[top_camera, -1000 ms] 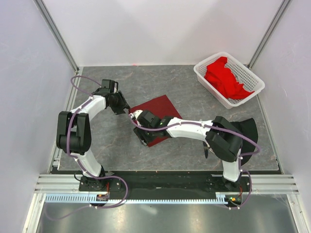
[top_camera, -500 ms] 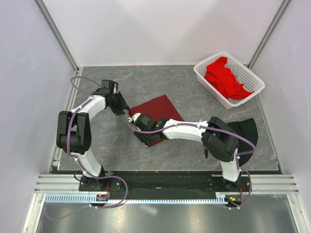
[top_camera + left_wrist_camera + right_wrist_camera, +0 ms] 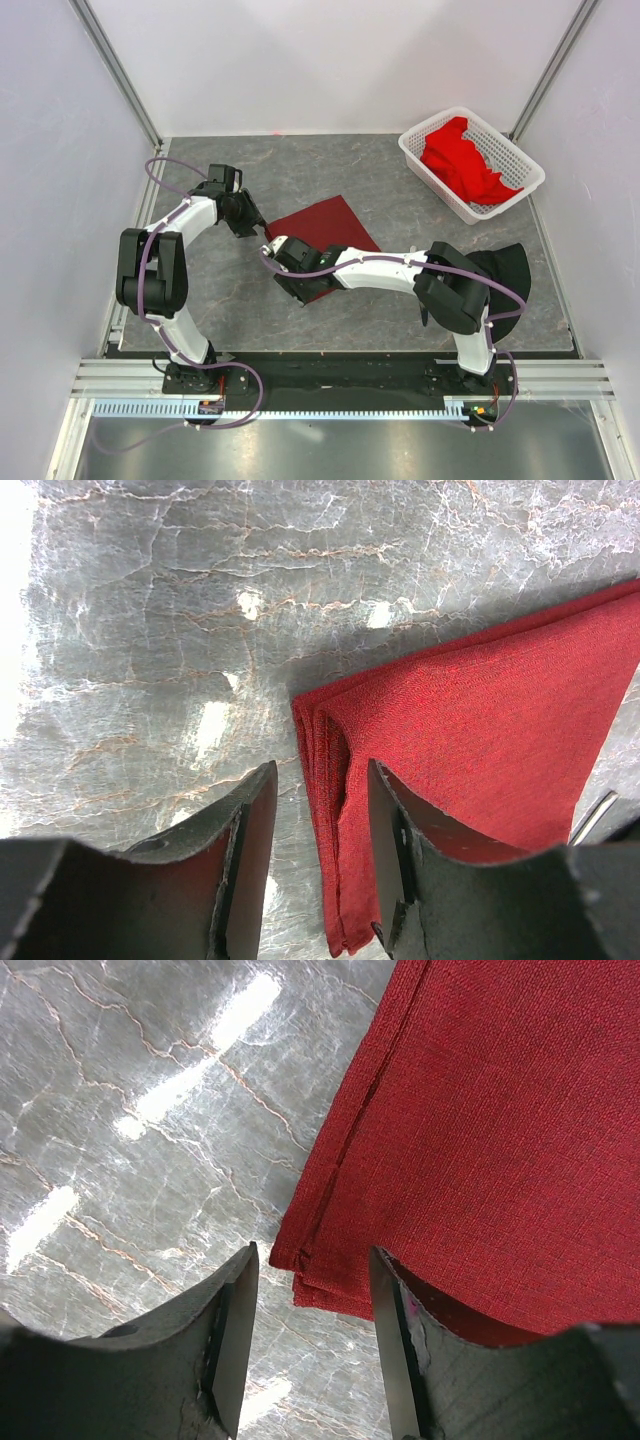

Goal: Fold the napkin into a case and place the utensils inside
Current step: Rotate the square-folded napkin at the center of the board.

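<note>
the right gripper (image 3: 281, 262) stands open over the napkin's (image 3: 330, 222) near-left corner; in its wrist view the fingers straddle that corner (image 3: 300, 1260) with nothing between them. over the last second it has barely shifted, staying at that same corner. the left gripper (image 3: 254, 222) has hardly moved. it hovers at the napkin's left corner with its jaws apart, and the folded edge (image 3: 322, 750) lies just ahead of the gap, unpinched.

my reading is that both tools are now lined up on neighbouring corners of the napkin's left side, so the next fold can start once they close. neither holds any cloth yet. the napkin lies flat on the grey table (image 3: 220, 300), and its edge shows several stacked layers, so it is already folded at least once but is not yet a narrow case.

counted: one maroon napkin and two open grippers, both at the napkin's left side. one white basket (image 3: 432, 182) sits well beyond the napkin's far-right corner, with one heap of bright red cloth (image 3: 462, 158) inside. i can make out no utensils for certain; a thin bright strip at the napkin's edge in the left wrist view is too cropped to name.
</note>
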You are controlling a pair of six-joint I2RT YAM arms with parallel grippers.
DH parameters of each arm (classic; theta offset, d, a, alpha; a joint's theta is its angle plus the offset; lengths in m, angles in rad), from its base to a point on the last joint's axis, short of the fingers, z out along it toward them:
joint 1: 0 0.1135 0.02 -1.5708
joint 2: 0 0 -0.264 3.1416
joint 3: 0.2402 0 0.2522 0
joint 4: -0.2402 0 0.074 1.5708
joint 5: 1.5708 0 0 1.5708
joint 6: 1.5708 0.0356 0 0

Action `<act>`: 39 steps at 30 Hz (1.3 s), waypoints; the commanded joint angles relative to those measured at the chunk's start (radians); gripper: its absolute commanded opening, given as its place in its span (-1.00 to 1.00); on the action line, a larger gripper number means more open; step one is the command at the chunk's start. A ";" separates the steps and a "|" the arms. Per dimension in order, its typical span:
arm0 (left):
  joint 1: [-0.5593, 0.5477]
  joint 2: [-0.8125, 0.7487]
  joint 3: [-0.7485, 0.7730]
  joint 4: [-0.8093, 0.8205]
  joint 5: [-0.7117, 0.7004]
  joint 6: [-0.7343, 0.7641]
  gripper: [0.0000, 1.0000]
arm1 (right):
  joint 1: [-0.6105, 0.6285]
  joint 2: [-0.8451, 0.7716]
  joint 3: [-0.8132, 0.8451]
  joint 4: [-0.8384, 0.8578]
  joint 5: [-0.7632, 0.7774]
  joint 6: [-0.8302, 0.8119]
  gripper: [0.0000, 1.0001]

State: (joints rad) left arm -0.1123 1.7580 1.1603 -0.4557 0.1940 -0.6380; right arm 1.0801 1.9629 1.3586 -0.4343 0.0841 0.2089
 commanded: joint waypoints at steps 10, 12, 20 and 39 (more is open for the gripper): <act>0.011 -0.022 0.004 0.003 0.022 0.027 -0.03 | 0.011 0.011 0.028 0.009 0.016 -0.008 -0.16; 0.011 -0.022 0.004 0.003 0.025 0.024 -0.03 | 0.011 0.010 0.028 0.009 0.017 -0.011 -0.20; 0.013 -0.035 0.002 0.003 0.022 0.029 -0.03 | 0.011 0.011 0.036 0.009 -0.010 -0.017 -0.22; 0.017 -0.040 -0.002 0.009 0.028 0.027 -0.02 | 0.015 0.036 0.048 0.016 -0.007 -0.028 -0.23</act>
State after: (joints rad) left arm -0.1001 1.7531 1.1584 -0.4572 0.2119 -0.6380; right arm 1.0863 1.9911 1.3663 -0.4244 0.0692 0.1932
